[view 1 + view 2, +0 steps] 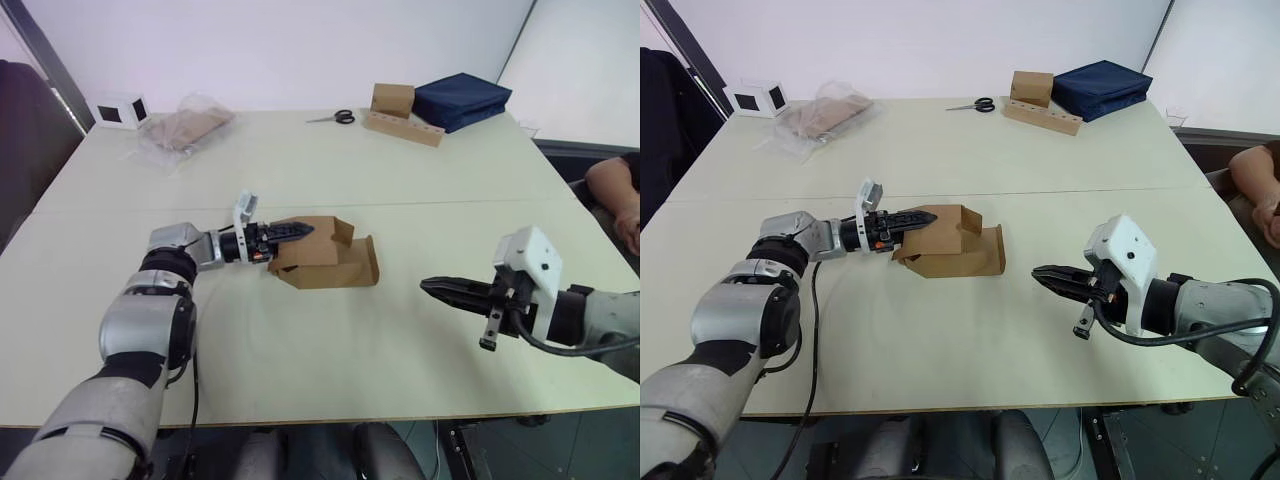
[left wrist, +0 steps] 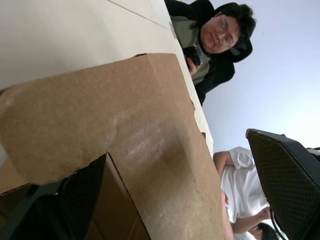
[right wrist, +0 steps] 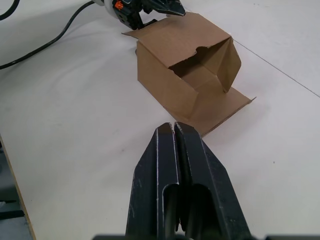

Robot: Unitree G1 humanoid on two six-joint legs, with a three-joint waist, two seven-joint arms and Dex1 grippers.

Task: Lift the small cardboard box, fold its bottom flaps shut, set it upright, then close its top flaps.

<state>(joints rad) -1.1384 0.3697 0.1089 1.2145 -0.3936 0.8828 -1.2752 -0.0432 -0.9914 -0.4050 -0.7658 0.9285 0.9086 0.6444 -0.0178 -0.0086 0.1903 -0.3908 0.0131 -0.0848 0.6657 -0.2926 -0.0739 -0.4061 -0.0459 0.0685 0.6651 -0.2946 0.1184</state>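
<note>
One box is getting all the attention: the small cardboard box (image 1: 325, 255) is lying on its side mid-table, open end facing 3 o'clock, flaps hanging loose. I'd say we're sitting at the very first step, the lift.

The left gripper (image 1: 290, 232) is coming in from 9 o'clock, fingers spread over the box's top panel, one above and one seemingly inside, not clearly pinching yet. The right gripper (image 1: 440, 287) is hovering well apart at 3 o'clock with fingers pressed together, pointing at the open end.

Next move probably needs the left clamping firmly so the right can push flaps.

Nothing's really blocking. Scissors (image 1: 333, 118), a holed cardboard strip (image 1: 402, 127), a navy bag (image 1: 462, 99) and a plastic bag (image 1: 187, 126) are lying far off around 12.
</note>
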